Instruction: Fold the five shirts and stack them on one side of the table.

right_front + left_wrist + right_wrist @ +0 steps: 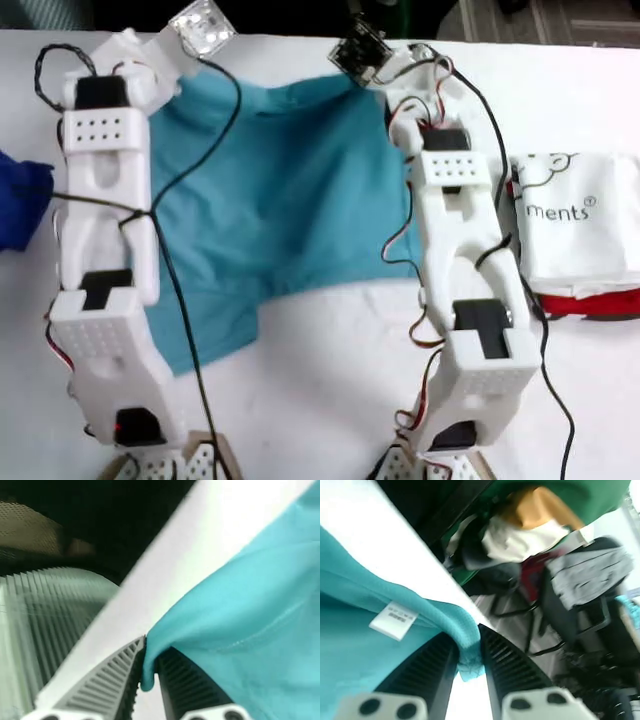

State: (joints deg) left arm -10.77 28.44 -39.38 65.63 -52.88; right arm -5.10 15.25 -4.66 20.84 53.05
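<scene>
A teal shirt lies spread over the middle of the white table, between the two arms. At the far edge my left gripper is shut on one corner of the teal shirt. My right gripper is shut on the hem of the teal shirt, close to a white label. In the high view the left gripper and the right gripper hold the shirt's two far corners. A folded white shirt rests on a red one at the right side.
A dark blue garment lies at the table's left edge. Cables run over the teal shirt and along both arms. Chairs and piled clothes stand beyond the far edge. Bare table shows in front, between the arm bases.
</scene>
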